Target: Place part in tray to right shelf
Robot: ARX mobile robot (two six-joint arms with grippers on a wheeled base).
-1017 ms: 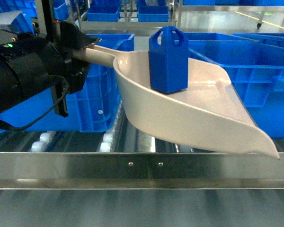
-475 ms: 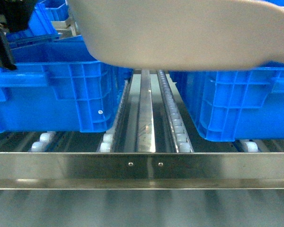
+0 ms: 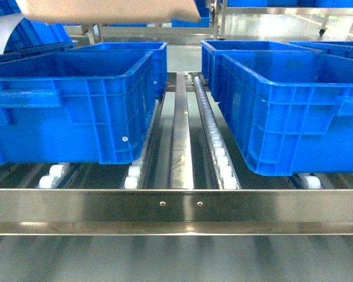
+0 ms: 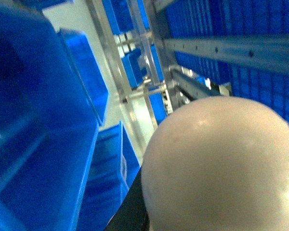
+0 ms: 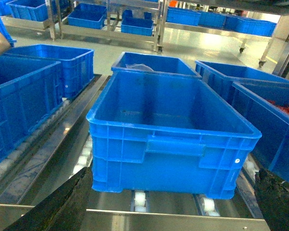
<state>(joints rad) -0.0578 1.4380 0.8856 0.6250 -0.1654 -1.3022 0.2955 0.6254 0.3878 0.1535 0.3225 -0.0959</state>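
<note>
Only the beige underside of the tray point(image 3: 106, 9) shows at the top edge of the head view, high above the crates. In the left wrist view its rounded beige shell point(image 4: 221, 168) fills the lower right, close to the camera. A dark sliver of my left gripper point(image 4: 135, 216) shows beside it, holding the tray aloft. The part is hidden. The right shelf has a steel front rail point(image 3: 176, 211) and white rollers point(image 3: 220, 158). My right gripper point(image 5: 173, 175) hangs open before the rail point(image 5: 135, 219), nothing between its black fingers point(image 5: 62, 202).
Large blue crates stand on the roller tracks: one at the left point(image 3: 70, 106), one at the right point(image 3: 288, 111), more behind. A bare track gap point(image 3: 179, 135) runs between them. The right wrist view faces an empty crate point(image 5: 168, 134). More racks stand beyond.
The tray has risen from in front of the crates to the top edge of the head view. The part that stood in it and the left arm have left that view.
</note>
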